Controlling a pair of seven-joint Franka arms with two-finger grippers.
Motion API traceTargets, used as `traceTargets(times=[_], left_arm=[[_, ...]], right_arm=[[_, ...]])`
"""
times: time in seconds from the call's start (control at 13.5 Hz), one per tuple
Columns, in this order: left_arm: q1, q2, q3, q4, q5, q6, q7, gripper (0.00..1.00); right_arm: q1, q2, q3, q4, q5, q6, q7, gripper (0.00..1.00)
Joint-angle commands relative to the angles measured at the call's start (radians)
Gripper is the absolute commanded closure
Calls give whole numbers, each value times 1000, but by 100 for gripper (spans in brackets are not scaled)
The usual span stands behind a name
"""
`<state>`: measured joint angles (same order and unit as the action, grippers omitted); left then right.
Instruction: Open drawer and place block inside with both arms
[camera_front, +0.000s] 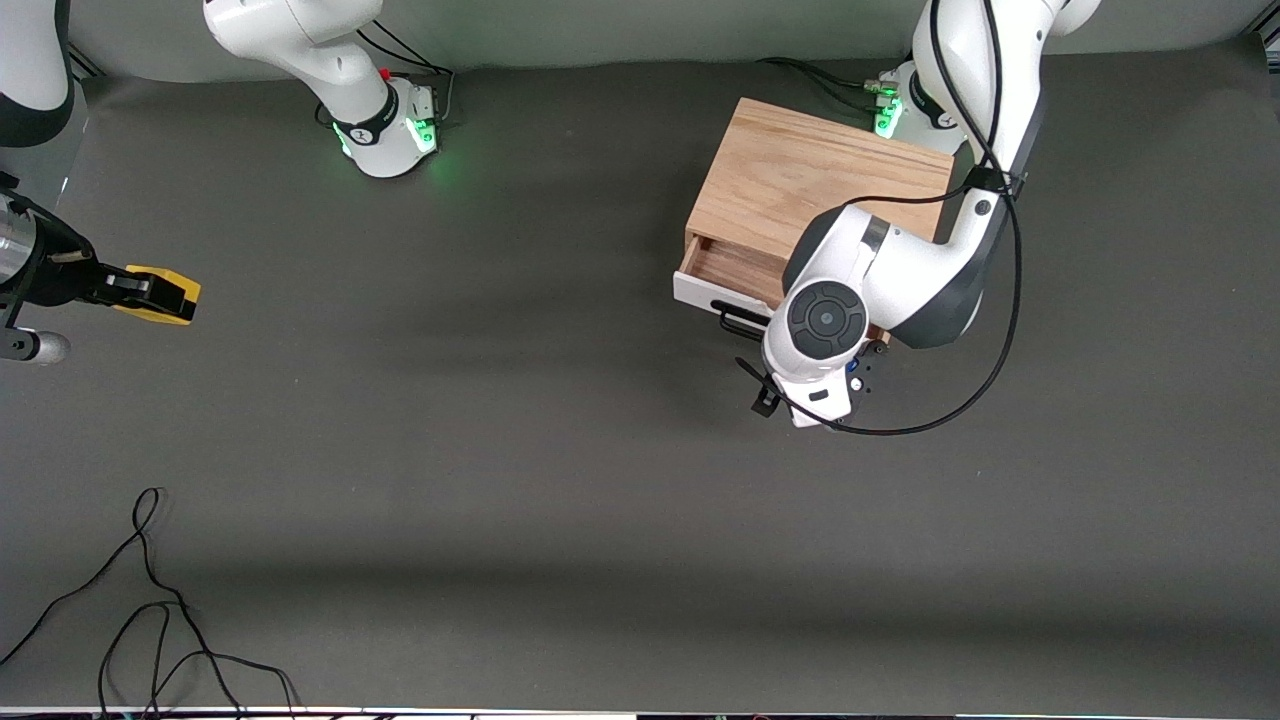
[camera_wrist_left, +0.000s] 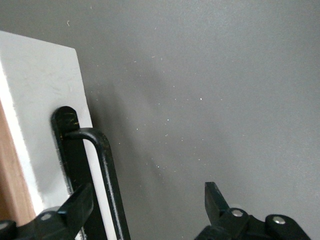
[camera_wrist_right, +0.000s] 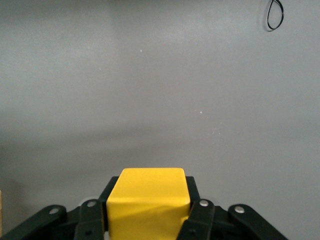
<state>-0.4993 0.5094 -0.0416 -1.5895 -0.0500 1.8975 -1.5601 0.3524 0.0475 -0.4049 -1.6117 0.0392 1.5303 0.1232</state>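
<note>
The light-oak cabinet (camera_front: 815, 175) stands near the left arm's base. Its drawer (camera_front: 735, 270) is pulled partly out, showing the wood interior and white front panel (camera_wrist_left: 45, 115). My left gripper (camera_wrist_left: 147, 195) is open at the drawer's front, and the black bar handle (camera_wrist_left: 107, 170) lies between its fingers, close to one finger (camera_wrist_left: 75, 207). In the front view the left wrist (camera_front: 825, 320) hides those fingers. My right gripper (camera_front: 135, 288) is shut on the yellow block (camera_front: 165, 295) (camera_wrist_right: 148, 195), held above the table at the right arm's end.
A loose black cable (camera_front: 150, 600) lies on the dark mat near the front camera at the right arm's end. The left arm's own cable (camera_front: 985, 380) loops beside the cabinet. Both green-lit bases (camera_front: 395, 135) stand along the table's edge farthest from that camera.
</note>
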Motion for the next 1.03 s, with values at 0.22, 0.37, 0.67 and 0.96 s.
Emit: traceTargets(times=[0.22,0.37,0.67,0.96], left_arm=[[-2,43,0,3,13,32,9,0],[-2,43,0,2,13,32,9,0],[-2,55,0,3,13,49,9,0],[-1,55,2,2,22,144,11,0]], right_arm=[[10,-29,-9,-37,14,28,-14,78],[10,-29,-9,-39,14,28,-13,78],[10,-29,-9,-39,14,28,-14,78],[10,-29,-9,-37,14,25,-14,78]])
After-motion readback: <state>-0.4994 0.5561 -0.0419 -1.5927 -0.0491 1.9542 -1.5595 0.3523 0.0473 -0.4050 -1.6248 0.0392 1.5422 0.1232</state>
